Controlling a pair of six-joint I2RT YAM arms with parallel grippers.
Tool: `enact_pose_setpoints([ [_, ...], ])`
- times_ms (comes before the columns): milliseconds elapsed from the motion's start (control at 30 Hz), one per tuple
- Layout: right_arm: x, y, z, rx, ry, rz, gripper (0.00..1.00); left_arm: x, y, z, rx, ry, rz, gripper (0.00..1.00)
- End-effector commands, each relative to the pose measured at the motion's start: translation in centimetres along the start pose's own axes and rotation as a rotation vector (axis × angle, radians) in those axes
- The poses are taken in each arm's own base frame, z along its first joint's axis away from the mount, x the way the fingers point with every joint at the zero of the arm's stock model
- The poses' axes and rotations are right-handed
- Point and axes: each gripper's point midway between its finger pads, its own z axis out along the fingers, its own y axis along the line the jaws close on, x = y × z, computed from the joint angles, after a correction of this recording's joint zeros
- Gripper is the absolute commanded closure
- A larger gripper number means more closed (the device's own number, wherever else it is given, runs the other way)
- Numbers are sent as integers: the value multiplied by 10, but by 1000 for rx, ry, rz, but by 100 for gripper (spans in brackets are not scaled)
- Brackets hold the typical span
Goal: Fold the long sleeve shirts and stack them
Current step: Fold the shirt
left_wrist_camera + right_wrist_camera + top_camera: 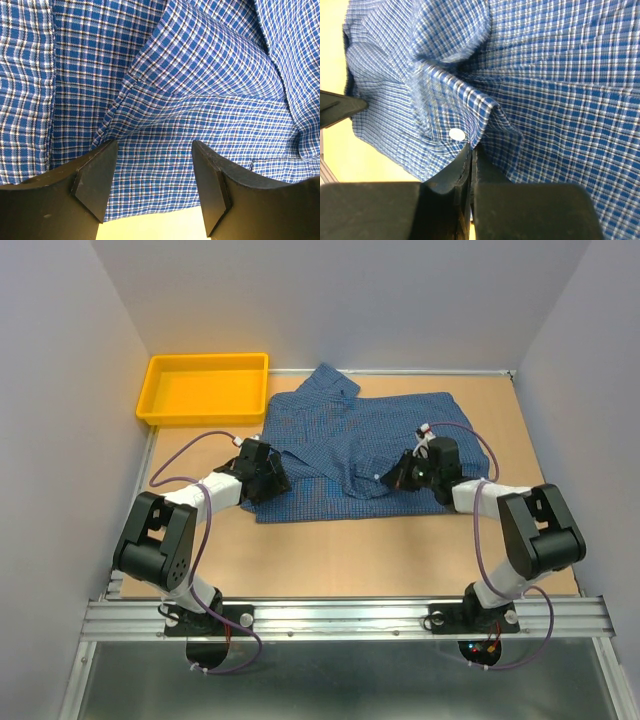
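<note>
One long sleeve shirt (370, 435), blue with a fine check, lies spread on the table, collar toward the left and partly folded. My left gripper (272, 480) hovers low at its near left edge; in the left wrist view it (155, 175) is open, with checked cloth (165, 100) and a strip of table showing between the fingers (95, 180). My right gripper (392, 477) sits on the shirt's middle. In the right wrist view it (472, 147) is shut, pinching the edge of a cuff (445, 120) beside a pale button (456, 134).
A yellow bin (205, 390) stands at the back left, close to the shirt's left edge. Grey walls enclose the table on three sides. Bare tabletop (350, 560) lies between the shirt and the arm bases.
</note>
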Motion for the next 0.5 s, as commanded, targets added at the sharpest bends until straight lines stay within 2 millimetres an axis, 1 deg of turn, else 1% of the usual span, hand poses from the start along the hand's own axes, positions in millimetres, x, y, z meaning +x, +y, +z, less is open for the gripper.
enact_pose_setpoints([
  [0, -46, 22, -16, 38, -79, -81, 100, 6, 10, -8, -42, 5, 11, 27],
  [33, -50, 22, -20, 61, -80, -82, 99, 5, 10, -8, -41, 4, 11, 27],
  [67, -50, 20, -25, 98, -55, -76, 99, 5, 10, -8, -42, 6, 12, 27],
  [100, -56, 17, -32, 141, -72, -74, 99, 4, 9, -8, -41, 4, 12, 27],
  [133, -57, 13, -37, 172, -64, -67, 99, 4, 9, -8, -41, 4, 14, 27],
  [167, -48, 6, -43, 217, -26, -41, 100, 5, 10, -8, -44, 7, 14, 27],
  [200, -56, 2, -49, 261, -42, -36, 99, 5, 10, -9, -44, 9, 17, 27],
  [233, -59, -3, -56, 296, -47, -25, 100, 5, 10, -9, -44, 9, 15, 27],
  [267, -57, -11, -65, 360, -24, -8, 99, 5, 10, -10, -45, 10, 18, 27],
  [300, -58, -16, -72, 391, -22, 6, 100, 6, 11, -9, -48, 13, 20, 27],
  [333, -52, -20, -82, 434, 7, 21, 99, 2, 16, -9, -77, -6, 21, 27],
  [400, -55, -25, -95, 499, 13, 9, 100, 3, 18, -9, -89, -5, 20, 27],
  [433, -60, -22, -106, 523, 16, -4, 99, 3, 19, -8, -93, -5, 19, 27],
  [467, -61, -24, -111, 548, 17, -12, 100, 3, 20, -8, -94, -5, 16, 27],
])
